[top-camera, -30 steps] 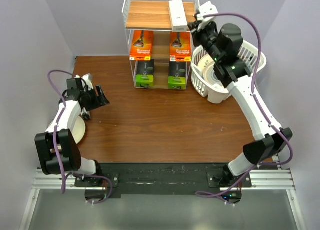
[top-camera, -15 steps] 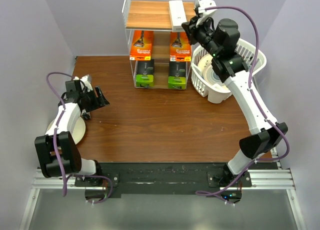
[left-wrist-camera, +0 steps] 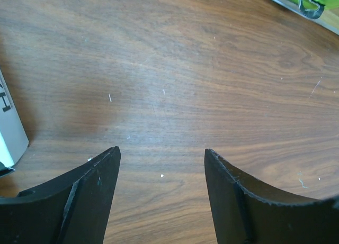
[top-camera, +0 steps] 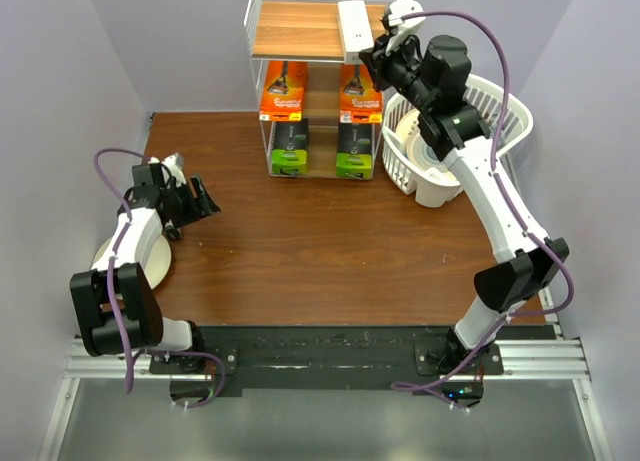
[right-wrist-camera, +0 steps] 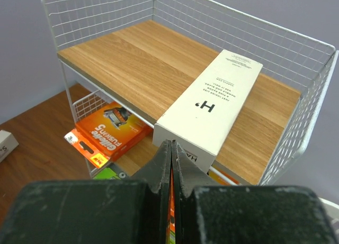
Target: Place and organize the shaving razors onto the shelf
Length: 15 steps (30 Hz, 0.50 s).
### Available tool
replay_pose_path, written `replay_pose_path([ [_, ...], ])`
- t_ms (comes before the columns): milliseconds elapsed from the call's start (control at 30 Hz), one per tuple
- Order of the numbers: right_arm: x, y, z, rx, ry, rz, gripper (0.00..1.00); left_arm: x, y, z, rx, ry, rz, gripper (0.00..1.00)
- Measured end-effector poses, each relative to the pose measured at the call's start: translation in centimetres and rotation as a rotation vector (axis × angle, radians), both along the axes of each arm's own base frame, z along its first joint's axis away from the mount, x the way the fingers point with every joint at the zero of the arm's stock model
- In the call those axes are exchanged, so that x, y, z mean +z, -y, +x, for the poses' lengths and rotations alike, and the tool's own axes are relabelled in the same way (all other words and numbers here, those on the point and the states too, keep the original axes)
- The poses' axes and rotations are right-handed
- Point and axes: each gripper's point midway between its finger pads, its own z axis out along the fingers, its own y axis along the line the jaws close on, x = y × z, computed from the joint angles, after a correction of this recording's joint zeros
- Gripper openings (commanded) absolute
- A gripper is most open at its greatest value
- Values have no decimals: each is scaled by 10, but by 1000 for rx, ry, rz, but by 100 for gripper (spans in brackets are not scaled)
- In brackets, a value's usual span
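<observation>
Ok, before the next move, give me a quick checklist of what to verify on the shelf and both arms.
1. Right gripper fingers shut, holding nothing: ok.
2. White box set well back on the top board of the shelf: not ok, its near end is at the front edge.
3. Right fingertips touching that end: cannot tell.
4. Left gripper open and empty over the table: ok.
5. Second white box shelved: not ok, it lies on the table beside the left gripper.
6. Orange cards and black boxes on the lower tiers: ok.
</observation>
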Motion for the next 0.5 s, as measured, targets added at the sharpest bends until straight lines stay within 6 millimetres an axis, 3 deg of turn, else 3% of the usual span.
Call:
replay_pose_path([
  [200,-15,-8,19,1,-24,-10,0,-4,0,-4,1,-12,-8,70],
  [500,-22,-18,41,3,-26,-9,0,-6,-1,-4,8,-13,-14,70],
])
